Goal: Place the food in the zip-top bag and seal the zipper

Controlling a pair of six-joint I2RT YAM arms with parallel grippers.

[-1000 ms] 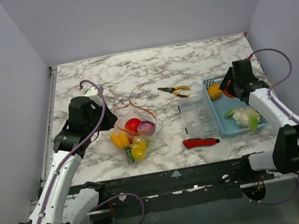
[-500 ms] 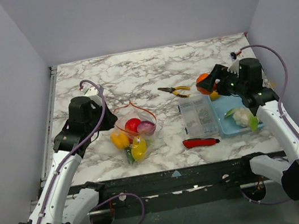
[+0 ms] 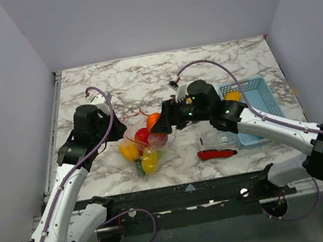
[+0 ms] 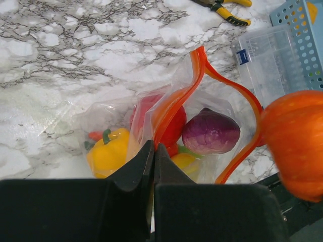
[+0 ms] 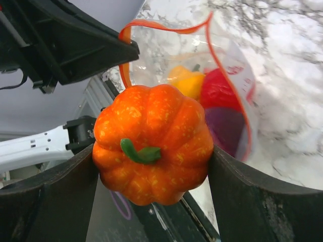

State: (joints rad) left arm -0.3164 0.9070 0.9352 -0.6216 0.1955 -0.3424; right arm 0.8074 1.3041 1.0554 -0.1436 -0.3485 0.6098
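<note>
The zip-top bag (image 3: 147,143) lies left of centre with its mouth held up and open. My left gripper (image 4: 153,149) is shut on the orange-red zipper (image 4: 202,65) at the left side of the bag's mouth. Inside lie a yellow pepper (image 4: 108,151), a red tomato (image 4: 172,126) and a pinkish-purple bulb (image 4: 210,132). My right gripper (image 5: 151,166) is shut on an orange pumpkin-like piece of food (image 5: 151,141) and holds it just above the bag's open mouth (image 3: 153,121), with the zipper loop (image 5: 166,27) behind it.
A red-handled knife (image 3: 216,154) lies near the front edge, right of the bag. A light blue basket (image 3: 259,95) with a yellow piece (image 3: 232,96) stands at the right, and a clear compartment box (image 4: 270,60) is beside it. Yellow-handled pliers (image 4: 227,7) lie behind.
My right arm has swung left from the blue basket across the table, carrying the orange piece to the bag's mouth. The left arm and the bag have stayed still.
</note>
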